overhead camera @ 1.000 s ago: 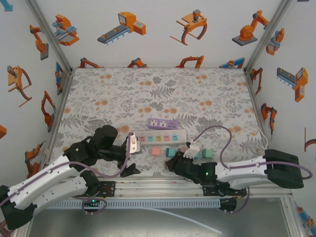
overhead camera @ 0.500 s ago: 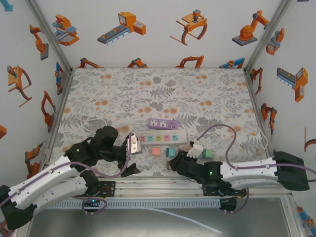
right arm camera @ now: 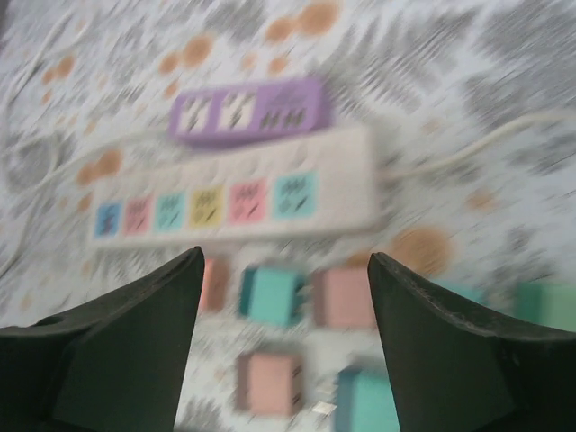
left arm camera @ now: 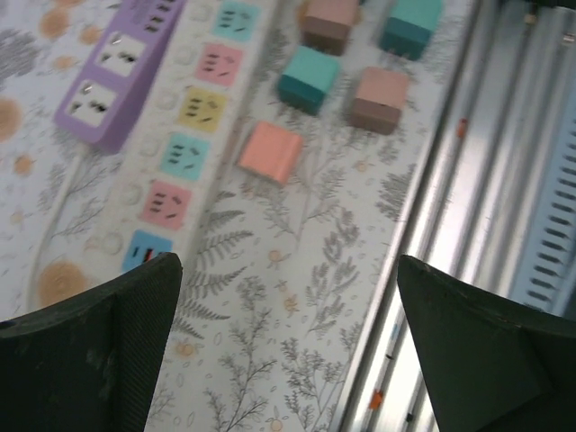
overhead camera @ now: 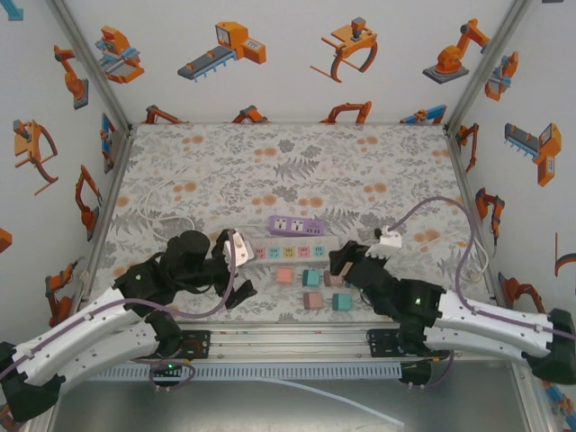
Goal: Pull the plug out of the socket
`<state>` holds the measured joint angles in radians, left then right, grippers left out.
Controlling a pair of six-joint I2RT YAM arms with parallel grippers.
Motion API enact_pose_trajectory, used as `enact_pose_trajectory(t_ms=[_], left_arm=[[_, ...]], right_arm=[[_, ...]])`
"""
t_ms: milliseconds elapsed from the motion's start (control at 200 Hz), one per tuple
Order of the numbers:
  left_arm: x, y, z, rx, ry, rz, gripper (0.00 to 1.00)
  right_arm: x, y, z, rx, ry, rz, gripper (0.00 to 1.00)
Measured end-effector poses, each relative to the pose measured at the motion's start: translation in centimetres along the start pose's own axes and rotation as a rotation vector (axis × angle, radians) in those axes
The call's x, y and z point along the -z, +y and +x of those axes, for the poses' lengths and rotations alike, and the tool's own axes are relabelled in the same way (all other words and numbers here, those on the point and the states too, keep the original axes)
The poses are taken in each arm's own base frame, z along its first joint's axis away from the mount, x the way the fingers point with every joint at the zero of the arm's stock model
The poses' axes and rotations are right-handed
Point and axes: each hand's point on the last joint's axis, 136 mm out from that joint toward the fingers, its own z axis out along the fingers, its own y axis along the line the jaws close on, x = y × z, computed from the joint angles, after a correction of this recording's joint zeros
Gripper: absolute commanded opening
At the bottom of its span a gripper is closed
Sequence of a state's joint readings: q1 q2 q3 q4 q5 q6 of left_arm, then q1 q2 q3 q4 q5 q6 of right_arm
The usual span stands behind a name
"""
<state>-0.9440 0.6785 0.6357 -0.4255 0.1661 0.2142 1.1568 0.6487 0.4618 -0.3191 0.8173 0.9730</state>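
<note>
1. Floral tablecloth (overhead camera: 297, 171) on the table; white walls (overhead camera: 288, 81) carrying robot stickers.
2. White socket strip (overhead camera: 290, 250) at centre; unplugged plugs (overhead camera: 311, 278) lying just nearer.
3. Both empty: left gripper (left arm camera: 286, 270) wide, right gripper (right arm camera: 285, 261) spread.

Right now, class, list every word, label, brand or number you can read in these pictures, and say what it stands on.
No text can be read.
White power strip: socket slots only, no legible print.
Purple power strip: the same.
Coloured plugs: no writing visible.
Wall stickers: pictures, no words.
</note>
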Motion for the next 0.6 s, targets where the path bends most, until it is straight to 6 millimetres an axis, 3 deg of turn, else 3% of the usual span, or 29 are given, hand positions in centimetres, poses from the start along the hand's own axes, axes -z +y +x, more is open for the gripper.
enact_pose_trajectory(t_ms=[155, 295, 461, 596], left_arm=[[-0.7, 5.0, 1.0, 0.041, 0.021, -0.263, 0.97], [-0.1, 11.5, 3.2, 0.154, 0.058, -0.542, 0.97], [3.2, 19.6, 7.6, 0.325, 0.103, -0.892, 0.97], [5.0, 23.3, 12.0, 0.438, 0.155, -1.062, 0.97]], right_arm=[[-0.8, -6.1, -5.3, 0.070, -0.125, 0.232, 0.96], [-1.5, -11.4, -7.9, 0.148, -0.133, 0.433, 0.99], [-4.2, -16.5, -8.9, 0.190, -0.056, 0.568, 0.99], [-7.4, -19.6, -8.0, 0.220, 0.028, 0.610, 0.99]])
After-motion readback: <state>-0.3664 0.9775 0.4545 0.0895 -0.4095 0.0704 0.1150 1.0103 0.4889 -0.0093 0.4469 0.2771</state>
